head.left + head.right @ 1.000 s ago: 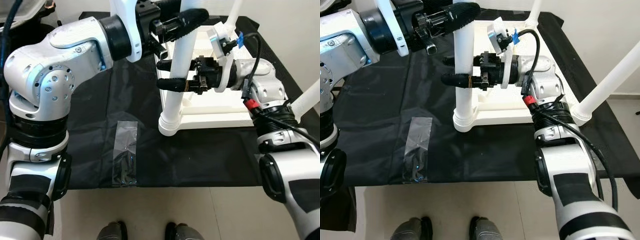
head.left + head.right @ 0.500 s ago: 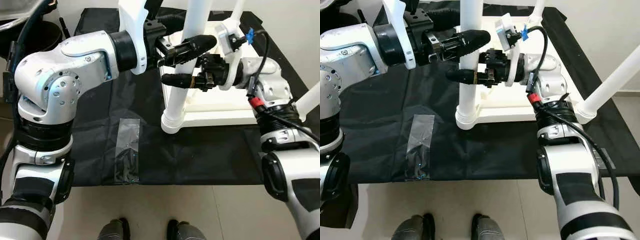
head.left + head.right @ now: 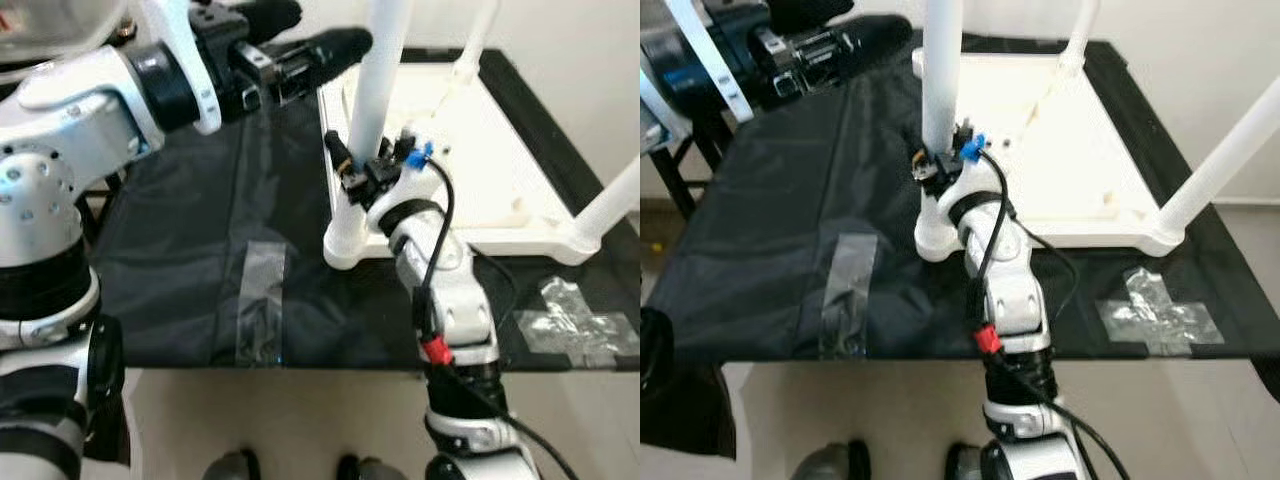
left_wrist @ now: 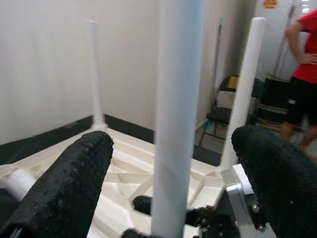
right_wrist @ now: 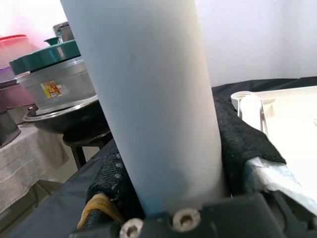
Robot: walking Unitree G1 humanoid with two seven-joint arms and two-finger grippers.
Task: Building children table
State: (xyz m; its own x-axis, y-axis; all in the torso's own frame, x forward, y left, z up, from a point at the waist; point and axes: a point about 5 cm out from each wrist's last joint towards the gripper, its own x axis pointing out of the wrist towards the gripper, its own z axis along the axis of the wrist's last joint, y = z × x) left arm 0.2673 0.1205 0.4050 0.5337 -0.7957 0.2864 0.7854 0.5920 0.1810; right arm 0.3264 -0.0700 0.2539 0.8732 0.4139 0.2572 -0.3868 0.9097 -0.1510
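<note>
the children's table top [image 3: 470, 150] is a white plastic panel lying upside down on a black cloth, its ribbed underside facing up and its raised rim running round the edge. white round legs stand up from three of its corners. the near-left leg [image 3: 375, 90] is upright in its round corner socket [image 3: 343, 245], which bulges out as a collar at the panel's front-left corner. the near-right leg [image 3: 610, 200] rises at a slant from the front-right corner. one far leg stands at the back-right corner, thin and upright.
</note>
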